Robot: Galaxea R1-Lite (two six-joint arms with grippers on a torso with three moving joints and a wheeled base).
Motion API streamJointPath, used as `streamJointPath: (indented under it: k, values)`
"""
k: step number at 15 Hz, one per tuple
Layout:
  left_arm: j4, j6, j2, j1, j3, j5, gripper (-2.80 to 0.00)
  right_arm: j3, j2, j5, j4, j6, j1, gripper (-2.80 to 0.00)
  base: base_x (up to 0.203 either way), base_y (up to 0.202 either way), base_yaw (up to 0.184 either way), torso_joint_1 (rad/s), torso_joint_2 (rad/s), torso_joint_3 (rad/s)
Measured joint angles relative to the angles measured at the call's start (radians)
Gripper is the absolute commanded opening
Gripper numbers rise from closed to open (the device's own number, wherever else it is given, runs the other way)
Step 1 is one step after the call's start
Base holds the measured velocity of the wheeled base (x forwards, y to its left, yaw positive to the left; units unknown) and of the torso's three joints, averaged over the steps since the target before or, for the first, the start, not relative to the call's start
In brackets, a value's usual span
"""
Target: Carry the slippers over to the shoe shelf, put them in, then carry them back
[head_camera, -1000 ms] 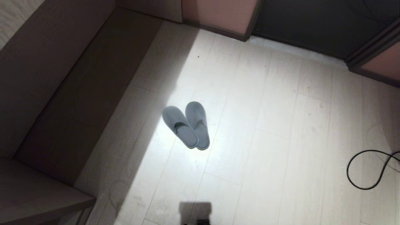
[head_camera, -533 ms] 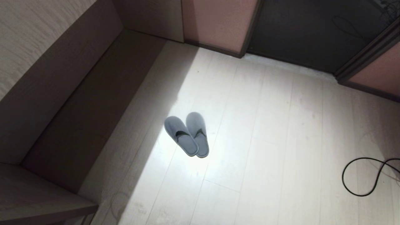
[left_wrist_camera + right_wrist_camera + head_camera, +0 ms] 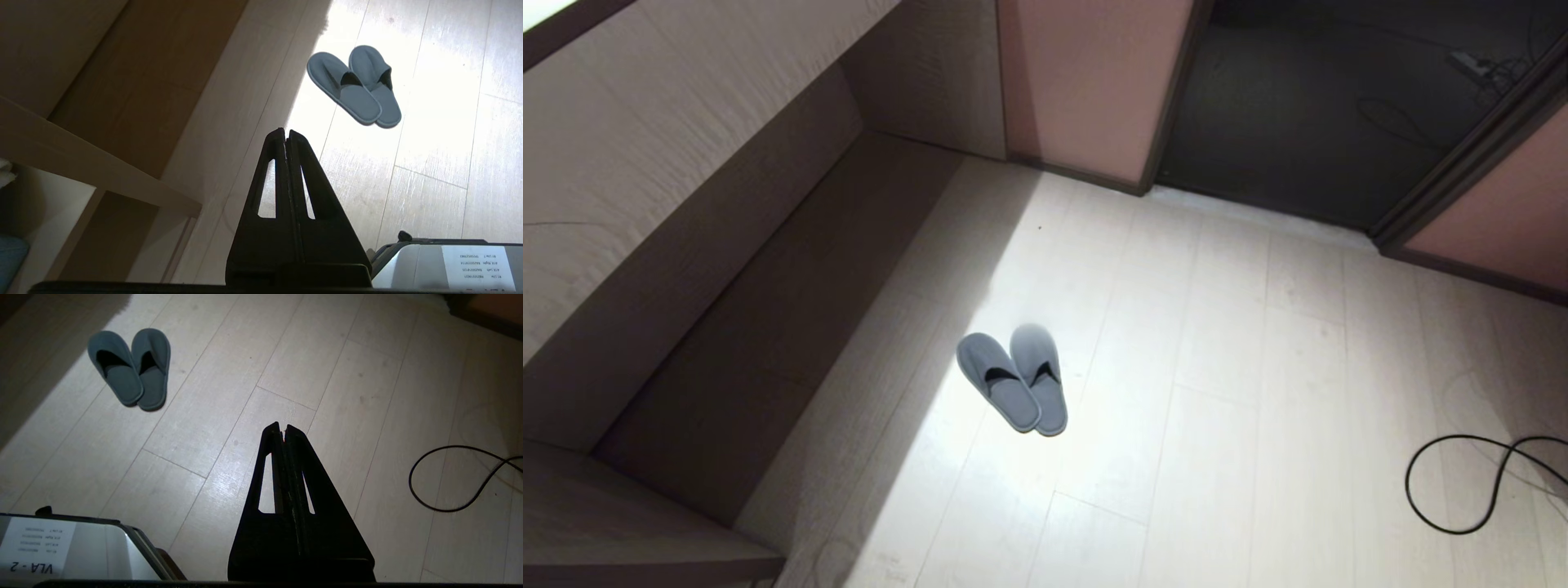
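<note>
Head view: I see neither arm here, only the room before me.
Slippers point(image 3: 1013, 382): the grey-blue pair lies on the pale plank floor point(image 3: 1258, 367), in the bright patch of light, near the middle of my picture. The two touch along their inner sides, heels close together and toes fanned a little apart. Nothing holds them.
Built-in unit point(image 3: 686, 204): it runs along my left, in shadow, with a long taupe board low down and a lighter panel above it. I cannot make out a cubby or a divider from here, so I cannot say which part is the shoe shelf. The slippers are well apart from it, out on the open floor.
Cable point(image 3: 1462, 482): a black loop lies on the floor at my far right, well apart from the slippers.
Doorway point(image 3: 1298, 106): a dark opening lies beyond the slippers, between two pink wall panels.
Left claw point(image 3: 285, 132): I see its two black fingers pressed together, holding nothing, hanging above the floor with the slippers well ahead of the tips.
Right claw point(image 3: 282, 426): likewise closed and empty, above bare floor, with the slippers off to one side and the cable to the other.
</note>
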State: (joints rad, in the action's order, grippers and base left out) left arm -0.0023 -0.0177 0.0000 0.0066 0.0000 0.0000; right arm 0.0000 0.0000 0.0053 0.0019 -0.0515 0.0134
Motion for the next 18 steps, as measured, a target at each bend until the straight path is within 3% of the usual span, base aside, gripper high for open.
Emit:
streamJointPath:
  k: [18]
  values:
    - [0.0, 0.001, 0.0, 0.0, 0.0, 0.0, -2.8, 0.0, 0.0, 0.0, -0.001, 0.003, 0.0, -2.8, 0.0, 0.0, 0.0, 0.003, 0.0, 0.203]
